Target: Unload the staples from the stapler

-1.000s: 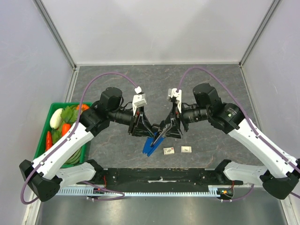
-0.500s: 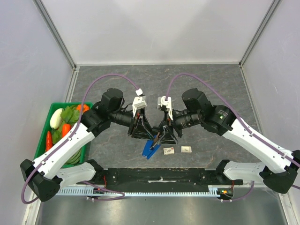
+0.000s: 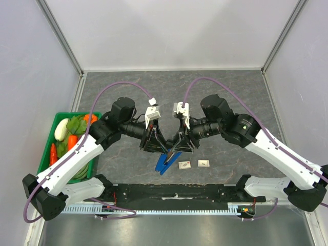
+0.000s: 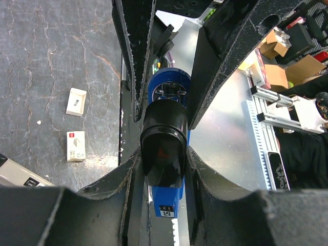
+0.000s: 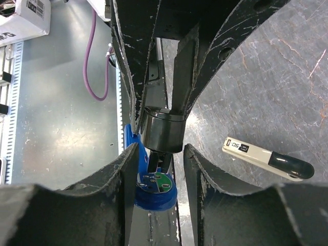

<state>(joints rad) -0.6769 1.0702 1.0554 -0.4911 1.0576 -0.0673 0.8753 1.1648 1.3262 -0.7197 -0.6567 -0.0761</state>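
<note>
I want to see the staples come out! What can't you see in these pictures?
- Any staples inside the stapler: in both wrist views its black top covers the inside.
- Most of the stapler in the top view: the left gripper and right gripper sit over it, so only a blue end shows.
- The print on the two small boxes: too small in the top view.
</note>
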